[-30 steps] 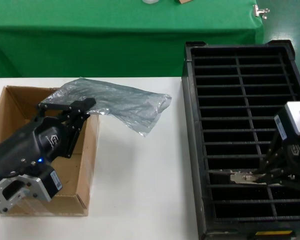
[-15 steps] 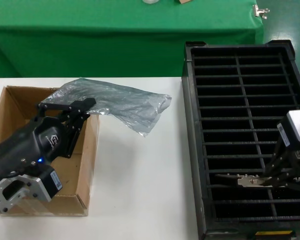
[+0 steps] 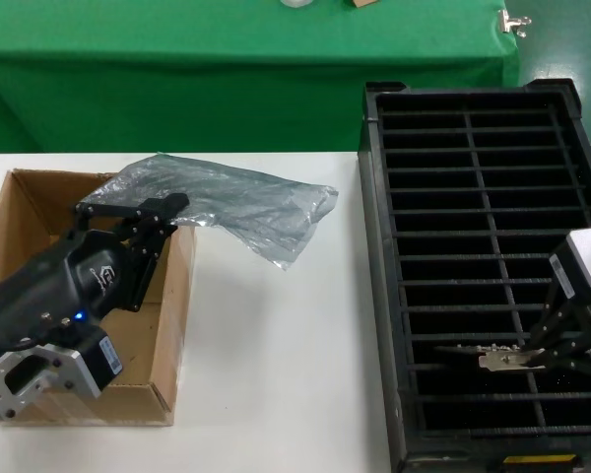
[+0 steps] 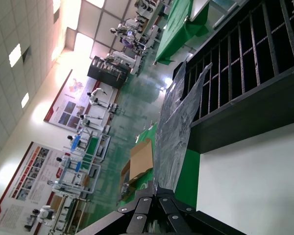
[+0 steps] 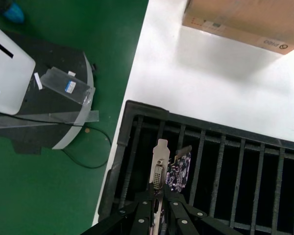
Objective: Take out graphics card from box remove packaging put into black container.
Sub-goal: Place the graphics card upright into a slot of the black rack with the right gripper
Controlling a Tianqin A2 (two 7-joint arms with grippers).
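My right gripper (image 3: 537, 357) is shut on the graphics card (image 3: 483, 355) and holds it over the near slots of the black container (image 3: 374, 256). In the right wrist view the card (image 5: 175, 171) shows its silver bracket with ports and a dark board, above the container's ribs (image 5: 220, 161). My left gripper (image 3: 138, 209) is shut on one end of the grey crinkled packaging (image 3: 241, 205), above the cardboard box's (image 3: 172, 325) far right corner. The bag hangs in the air over the box rim and the white table. In the left wrist view the bag (image 4: 179, 122) hangs from the left gripper (image 4: 156, 195).
A green-clothed table (image 3: 177, 69) stands behind the white table (image 3: 276, 355). A metal clip (image 3: 515, 23) lies on the green cloth at the back right. The cardboard box also shows in the right wrist view (image 5: 245, 19).
My right gripper has moved with the graphics card toward the near end of the black container. The left arm and the bag have not moved.
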